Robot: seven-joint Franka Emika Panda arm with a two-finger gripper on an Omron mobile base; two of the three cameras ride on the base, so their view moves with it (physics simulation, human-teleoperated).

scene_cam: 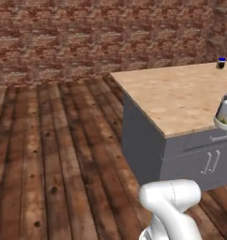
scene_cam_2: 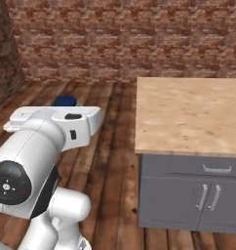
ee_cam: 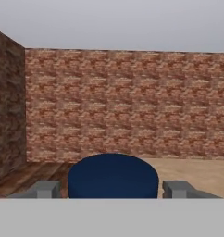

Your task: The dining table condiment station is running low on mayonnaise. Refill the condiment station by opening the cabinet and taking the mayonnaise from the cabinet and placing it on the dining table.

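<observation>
gripper fingers flank the mayonnaise, gripping it, only its navy lid visible

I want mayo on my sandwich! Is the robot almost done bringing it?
Nearly. The mayonnaise is already out of the cabinet: its navy lid sits between the gripper fingers, so it looks held. The robot faces the dining table. Left: set the jar on the top and let go.

Matt wood-grain dining table, rough brick wall, smooth navy mayonnaise lid.
</observation>
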